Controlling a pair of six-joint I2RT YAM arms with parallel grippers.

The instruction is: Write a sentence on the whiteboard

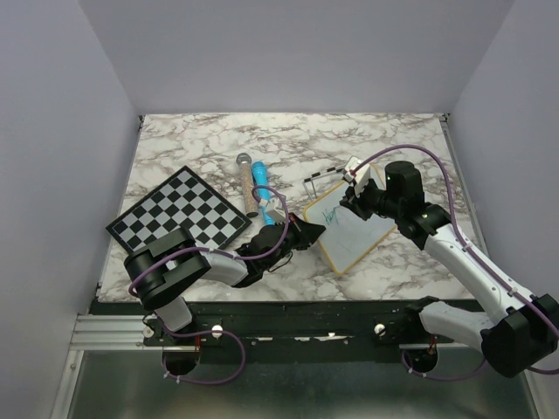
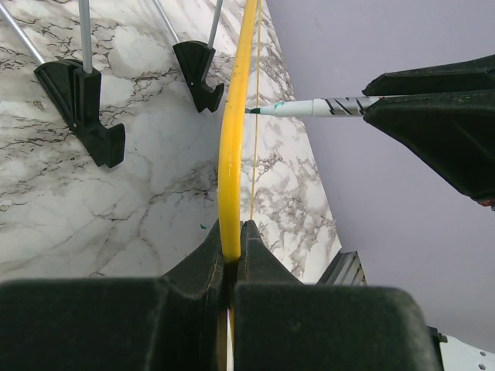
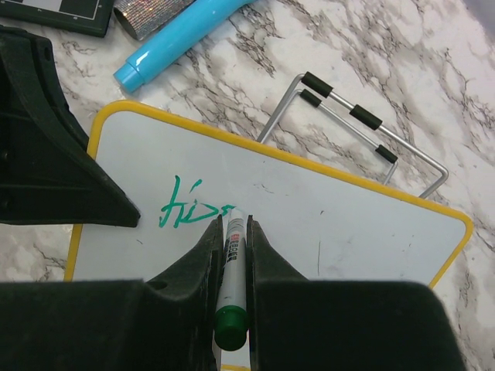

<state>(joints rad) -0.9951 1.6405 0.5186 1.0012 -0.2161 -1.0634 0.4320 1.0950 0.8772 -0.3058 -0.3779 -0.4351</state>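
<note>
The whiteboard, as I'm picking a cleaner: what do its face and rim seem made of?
The whiteboard face looks like smooth white laminate, taking the green writing cleanly. Its rim looks like yellow plastic, evenly coloured and rounded; possibly painted wood.

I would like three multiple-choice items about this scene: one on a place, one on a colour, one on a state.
1. In the top view, the chessboard lies where from the whiteboard? A left; B right; C upon it.
2. The writing is: A red; B green; C black.
3. The left pincer is: A open; B shut on the whiteboard's frame; C holding a marker.
Answers: 1 A, it lies apart, leftward; 2 B, green strokes; 3 B, its fingers clamp the yellow frame.
</note>
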